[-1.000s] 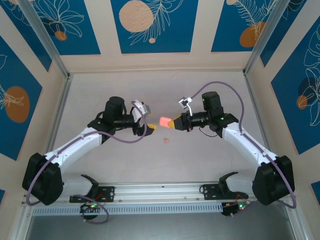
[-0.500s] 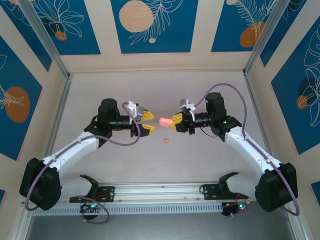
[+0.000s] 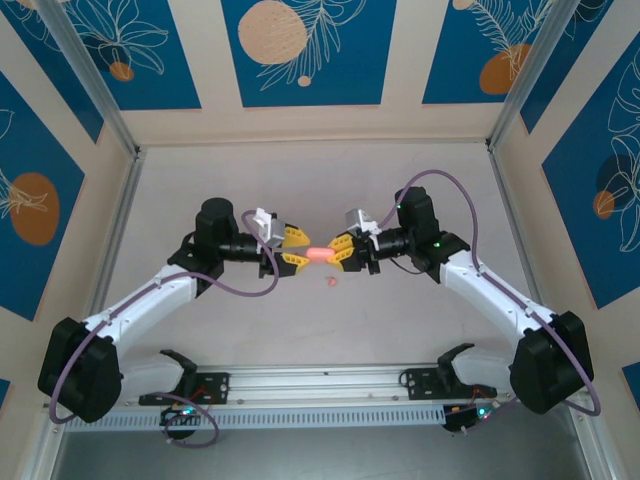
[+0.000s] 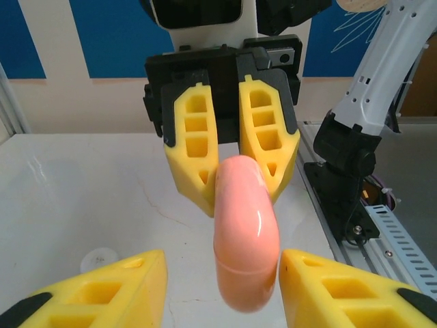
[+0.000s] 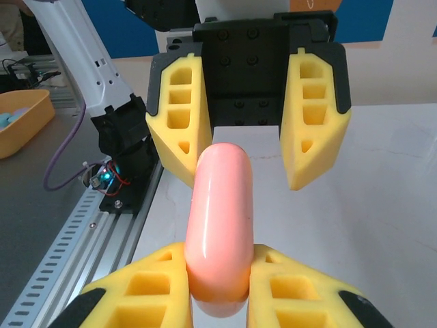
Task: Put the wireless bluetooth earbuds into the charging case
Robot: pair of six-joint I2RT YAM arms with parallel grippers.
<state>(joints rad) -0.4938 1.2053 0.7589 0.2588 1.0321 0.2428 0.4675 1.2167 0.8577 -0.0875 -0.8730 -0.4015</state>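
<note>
The coral-pink charging case (image 3: 318,254) hangs above mid-table with its lid closed, held between the two arms. My right gripper (image 3: 340,252) is shut on one end of it; in the right wrist view the case (image 5: 220,219) is pinched in that gripper (image 5: 218,290). My left gripper (image 3: 293,250) stands open around the other end. In the left wrist view its yellow fingers (image 4: 102,290) flank the case (image 4: 246,232), with a clear gap only on the left side of the case. One tiny pinkish earbud (image 3: 331,281) lies on the table just below the case.
A small whitish round disc (image 4: 99,258) lies on the table under the left gripper. The aluminium rail (image 3: 320,385) runs along the near edge. Patterned walls close in the other three sides. A yellow tray (image 5: 20,116) sits off the table beyond the rail.
The left gripper swung round to face the case, came up to it and narrowed its jaws around the free end. The right gripper shifted slightly left with the case.
</note>
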